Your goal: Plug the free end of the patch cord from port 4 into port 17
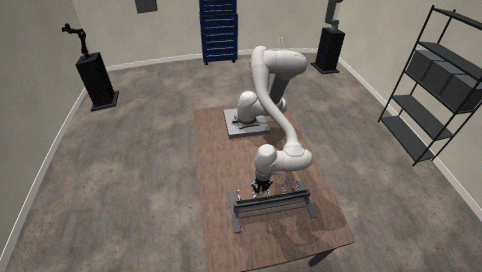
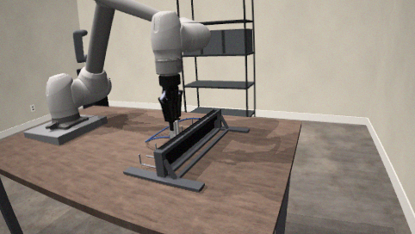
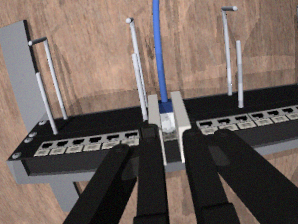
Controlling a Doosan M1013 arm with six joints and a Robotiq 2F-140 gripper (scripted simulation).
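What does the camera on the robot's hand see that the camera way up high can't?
Only the wrist view shows the plug pinched between the fingers, and the little row of ports. Only the top view shows the whole white arm, the table edges, the blue cabinet and the shelf. Both show the gripper, the blue cord and the rack.
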